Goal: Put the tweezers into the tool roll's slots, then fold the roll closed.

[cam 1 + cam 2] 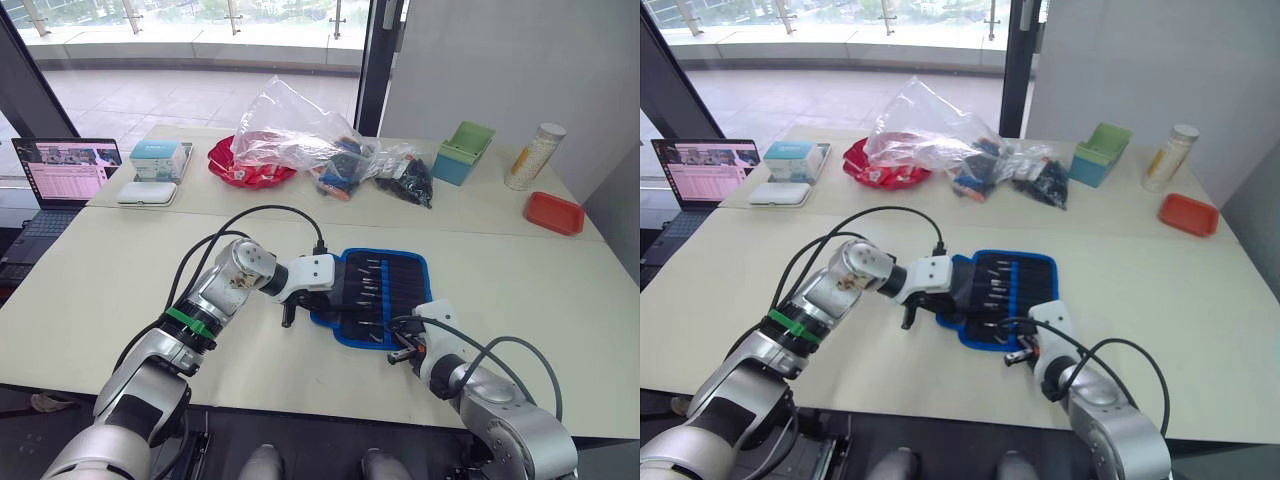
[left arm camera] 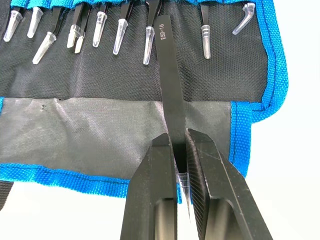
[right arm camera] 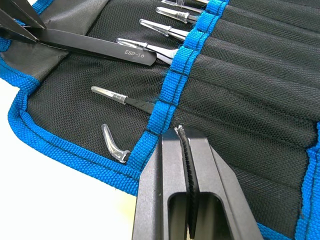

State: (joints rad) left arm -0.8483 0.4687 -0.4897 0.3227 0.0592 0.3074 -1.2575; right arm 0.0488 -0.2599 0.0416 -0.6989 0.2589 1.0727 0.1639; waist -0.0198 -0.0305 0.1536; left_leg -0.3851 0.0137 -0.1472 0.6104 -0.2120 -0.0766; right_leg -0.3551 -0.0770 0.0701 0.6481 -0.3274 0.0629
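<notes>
Black slim metal tweezer, clamped in my left end effector, is half-slotted into the blue-bordered black fabric roll; next I push it home while my right end effector, shut on nothing, steadies.

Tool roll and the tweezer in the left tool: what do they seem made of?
The tool roll looks like coarse woven black fabric with blue webbing trim and visible stitching. The tweezer in the left tool looks like matte black-coated metal, printed ESD-16. Clear tip caps look plastic.
</notes>
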